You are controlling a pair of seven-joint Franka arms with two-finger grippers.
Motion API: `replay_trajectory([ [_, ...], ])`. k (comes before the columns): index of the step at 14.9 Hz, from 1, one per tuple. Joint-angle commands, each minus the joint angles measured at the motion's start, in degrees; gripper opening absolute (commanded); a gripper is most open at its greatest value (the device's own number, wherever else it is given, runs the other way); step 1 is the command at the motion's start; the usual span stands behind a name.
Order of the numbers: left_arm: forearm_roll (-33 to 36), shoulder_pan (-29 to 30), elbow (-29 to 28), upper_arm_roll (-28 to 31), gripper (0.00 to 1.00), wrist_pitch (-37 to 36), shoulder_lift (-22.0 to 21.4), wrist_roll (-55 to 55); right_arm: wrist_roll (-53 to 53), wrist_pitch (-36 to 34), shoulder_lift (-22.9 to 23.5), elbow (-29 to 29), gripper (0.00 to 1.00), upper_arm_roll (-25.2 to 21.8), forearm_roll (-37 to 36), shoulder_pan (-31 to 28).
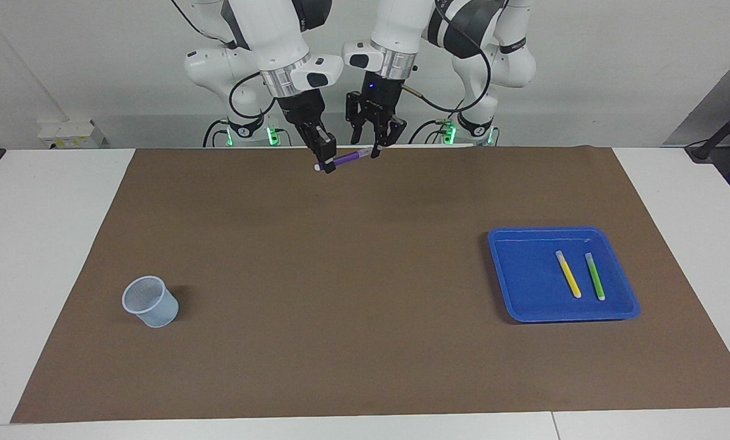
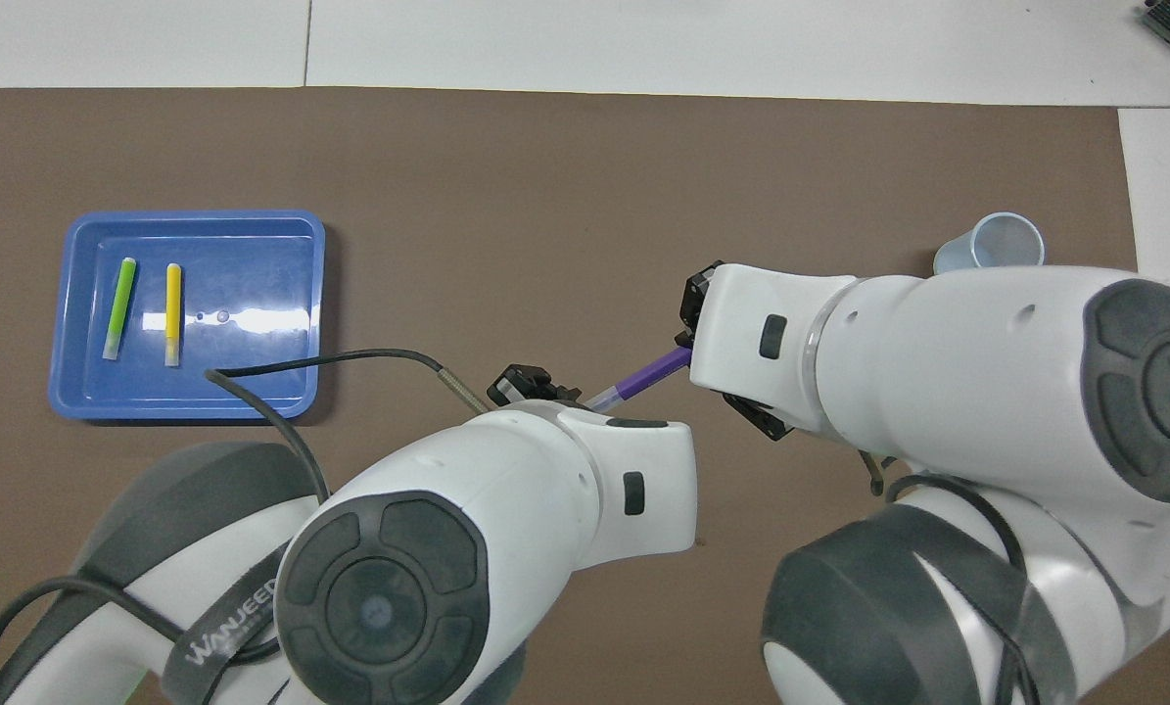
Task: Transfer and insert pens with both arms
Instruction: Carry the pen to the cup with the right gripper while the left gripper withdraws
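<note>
The purple pen (image 1: pixel 345 159) hangs in the air, tilted, over the middle of the mat; it also shows in the overhead view (image 2: pixel 648 375). My right gripper (image 1: pixel 325 153) is shut on its lower end. My left gripper (image 1: pixel 368 148) is at the pen's other end, with its fingers spread around it. In the overhead view both grippers are mostly hidden under their wrists. The yellow pen (image 1: pixel 568 274) and the green pen (image 1: pixel 595 276) lie side by side in the blue tray (image 1: pixel 523 293), also seen from overhead: green pen, yellow pen.
A clear plastic cup (image 1: pixel 150 300) stands upright on the brown mat (image 1: pixel 340 293) toward the right arm's end; it also shows in the overhead view (image 2: pixel 1004 241). The blue tray (image 2: pixel 85 392) sits toward the left arm's end. White table borders the mat.
</note>
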Motion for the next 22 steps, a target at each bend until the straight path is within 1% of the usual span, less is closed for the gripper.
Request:
replay_trajectory([
  [1, 0.74, -0.13, 0.84, 0.41, 1.0, -0.77, 0.45, -1.03, 1.18, 0.57, -1.06, -0.99, 0.0, 0.32, -0.59, -0.89],
  [4, 0.74, 0.4, 0.49, 0.94, 1.0, -1.3, -0.16, -1.03, 0.74, 0.22, -1.06, -1.08, 0.0, 0.32, -0.59, -2.99],
  [6, 0.65, 2.67, 0.4, 0.94, 1.0, -2.96, -0.51, -1.21, 0.21, -0.74, -1.06, -1.08, 0.0, 0.32, -0.76, -5.53],
  [10, 0.56, 6.8, 0.4, 1.03, 1.0, -5.51, -1.22, -1.21, 0.21, -2.14, -0.71, -1.25, 0.0, 0.32, -3.91, -13.87],
  [11, 0.48, 8.38, 0.48, 1.03, 1.0, -6.39, -1.57, -1.21, 0.38, -3.02, -0.71, -1.26, 0.0, 0.41, -5.14, -16.25],
  [14, 0.48, 13.91, 0.4, 1.11, 1.0, -9.28, -1.92, -0.95, 1.17, -5.05, -0.71, -1.52, 0.0, 0.32, -5.77, -24.33],
  [16, 0.48, 17.7, 0.48, 1.2, 1.0, -10.7, -2.27, -1.12, 3.36, -5.58, -0.8, -1.78, 0.0, 0.32, -9.0, -27.42],
  [20, 0.48, 25.69, -0.39, 1.2, 1.0, -11.93, -2.71, -1.12, 9.95, -5.67, -0.62, -2.74, 0.0, 0.32, -18.67, -28.49],
  [22, 0.48, 29.3, -0.48, 1.2, 1.0, -13.33, -2.98, -1.3, 11.1, -5.76, 0.95, -2.84, 0.0, 0.41, -21.58, -28.4],
])
